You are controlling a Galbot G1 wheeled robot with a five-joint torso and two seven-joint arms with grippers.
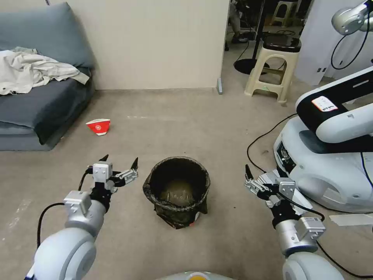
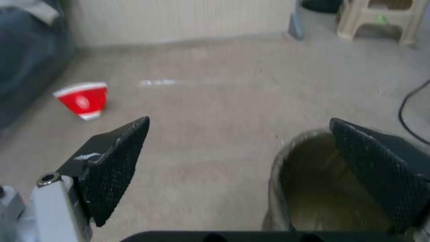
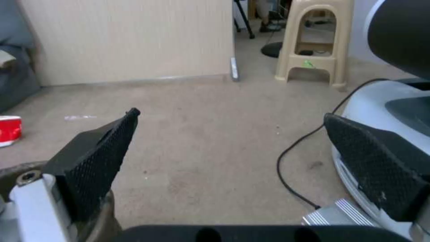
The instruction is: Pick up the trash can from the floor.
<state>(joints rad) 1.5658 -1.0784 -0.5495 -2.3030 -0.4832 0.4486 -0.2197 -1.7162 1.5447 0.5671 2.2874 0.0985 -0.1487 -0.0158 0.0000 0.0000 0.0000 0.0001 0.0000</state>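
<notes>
The trash can (image 1: 176, 190) stands upright on the floor (image 1: 217, 132) just in front of me, a round bin with a dark crinkled bag folded over its rim. My left gripper (image 1: 119, 160) hovers open just to its left, fingers spread and holding nothing. My right gripper (image 1: 262, 177) is open as well, a short way off to the can's right. The left wrist view has the can's mouth (image 2: 309, 188) behind one finger of the open left gripper (image 2: 240, 120). From the right wrist, the open right gripper (image 3: 231, 114) faces bare floor, with the can's rim (image 3: 13, 168) at the frame edge.
A red-and-white bowl (image 1: 98, 126) lies on the floor at the far left, near a grey sofa (image 1: 35, 105). Another robot's white base (image 1: 330, 171) and its black cable (image 1: 258, 142) crowd the right. A beige stool (image 1: 274, 66) stands beyond, beside a wall (image 1: 155, 42).
</notes>
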